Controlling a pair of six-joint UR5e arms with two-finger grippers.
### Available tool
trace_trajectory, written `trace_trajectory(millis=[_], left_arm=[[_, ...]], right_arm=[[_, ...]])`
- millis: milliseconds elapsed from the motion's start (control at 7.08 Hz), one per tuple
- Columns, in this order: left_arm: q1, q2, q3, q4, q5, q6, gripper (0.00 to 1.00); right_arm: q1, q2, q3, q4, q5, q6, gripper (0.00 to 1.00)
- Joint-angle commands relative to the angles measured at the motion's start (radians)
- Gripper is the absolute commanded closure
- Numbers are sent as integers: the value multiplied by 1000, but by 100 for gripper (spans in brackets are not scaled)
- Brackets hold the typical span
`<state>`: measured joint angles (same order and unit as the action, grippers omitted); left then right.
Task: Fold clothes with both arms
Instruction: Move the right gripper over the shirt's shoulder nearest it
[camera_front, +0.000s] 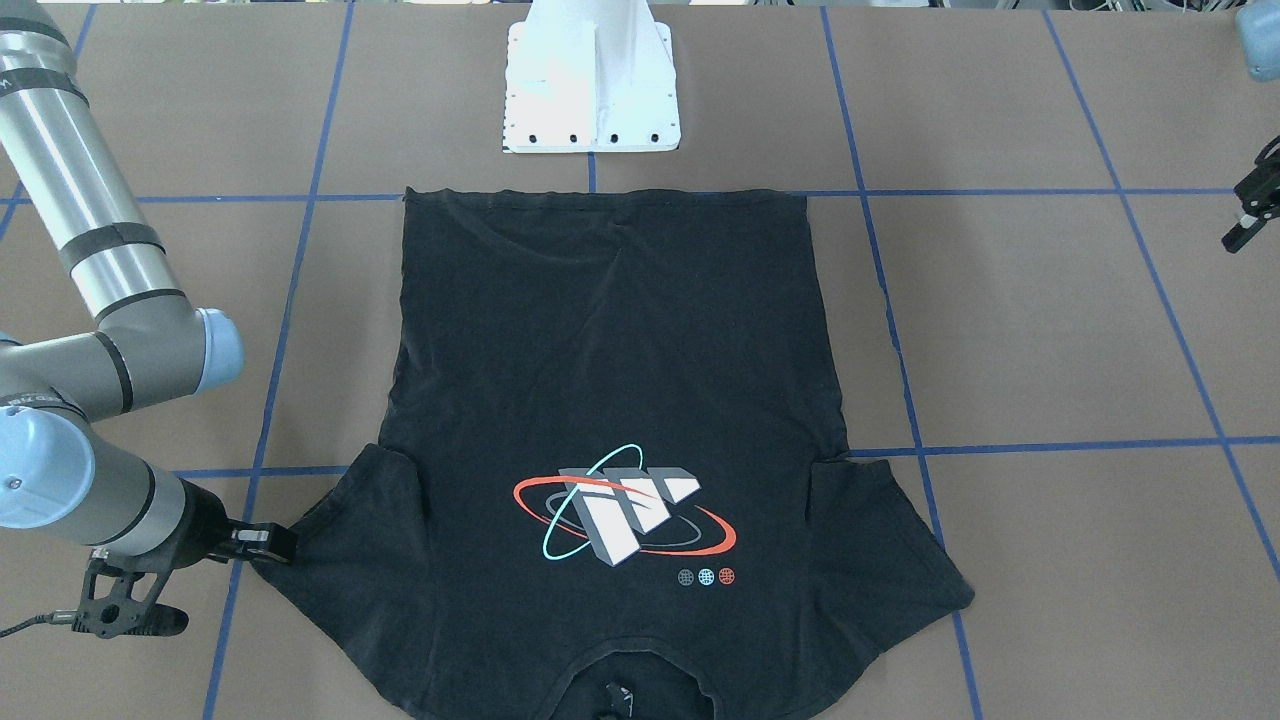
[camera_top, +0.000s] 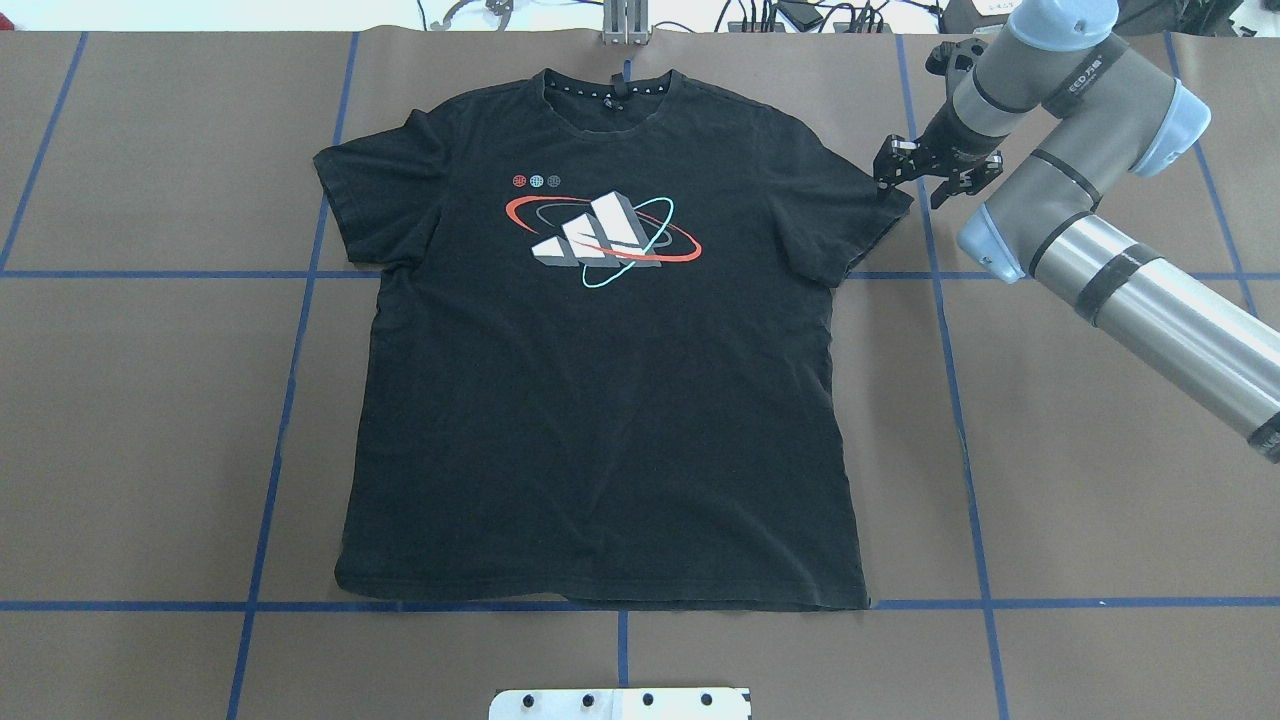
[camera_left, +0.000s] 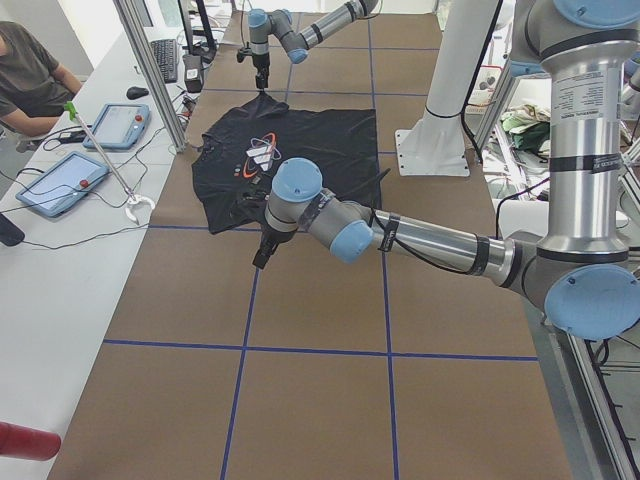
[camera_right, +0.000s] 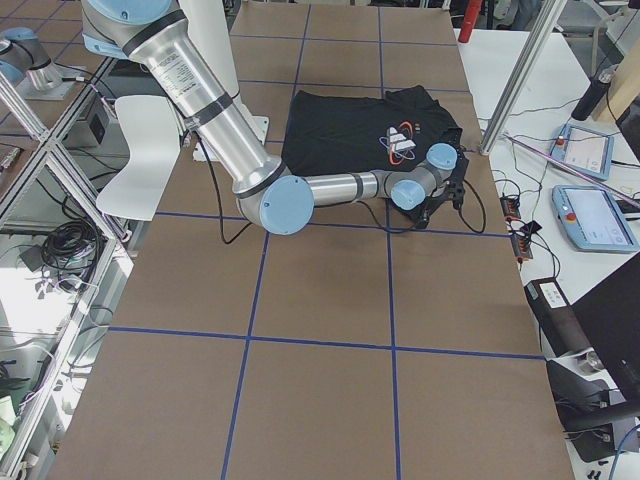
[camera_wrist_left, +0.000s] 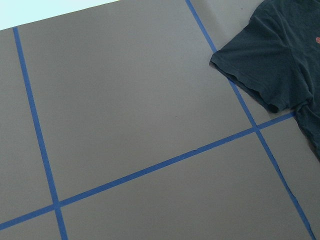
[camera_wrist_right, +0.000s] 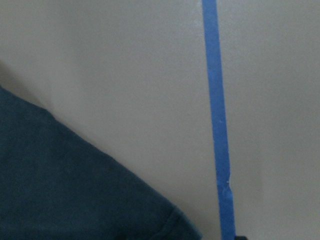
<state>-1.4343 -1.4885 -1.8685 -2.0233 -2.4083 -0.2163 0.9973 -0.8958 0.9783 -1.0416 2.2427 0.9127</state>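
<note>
Exterior front-facing: the black T-shirt is spread flat on the brown surface, graphic side up, hem toward the white pedestal base, collar at the view's bottom edge. The right end effector is set low at the tip of one sleeve, touching its edge. The left end effector is seen at the view's right edge, well apart from the shirt; how far it is opened cannot be told.

Overhead exterior: the shirt is centred on the surface, both sleeves laid out, no fold made. The right end effector is placed at the right-hand sleeve's outer edge, its jaws apparently spread, with no cloth seen lifted or pinched. The left arm is not shown.

Exterior left: the near, left arm is stretched over the surface, its end effector pointed down just beside the shirt's near sleeve; its opening cannot be told. A seated operator and tablets are seen on the side bench.

Exterior right: the near, right arm is bent down to the near sleeve.

Left wrist-mounted: a sleeve is seen at top right, flat across a blue tape line; no fingers are shown.

Right wrist-mounted: a sleeve corner is seen flat at lower left, near a tape line.
</note>
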Motion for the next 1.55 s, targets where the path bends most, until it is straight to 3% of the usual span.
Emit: trace_trajectory(millis=[0, 282, 565, 989, 1271, 1412], left_arm=[[0, 0, 0, 0, 0, 0, 0], [0, 0, 3, 0, 0, 0, 0], [0, -1, 5, 0, 0, 0, 0], [0, -1, 8, 0, 0, 2, 0], [0, -3, 0, -2, 0, 2, 0], [0, -3, 0, -12, 0, 0, 0]], right_arm=[[-3, -3, -1, 0, 0, 0, 28], [-3, -2, -13, 0, -2, 0, 55], [-2, 2, -18, -2, -2, 0, 100], [26, 15, -18, 3, 9, -5, 100], [49, 32, 86, -9, 86, 41, 100], [20, 60, 91, -2, 81, 111, 100]])
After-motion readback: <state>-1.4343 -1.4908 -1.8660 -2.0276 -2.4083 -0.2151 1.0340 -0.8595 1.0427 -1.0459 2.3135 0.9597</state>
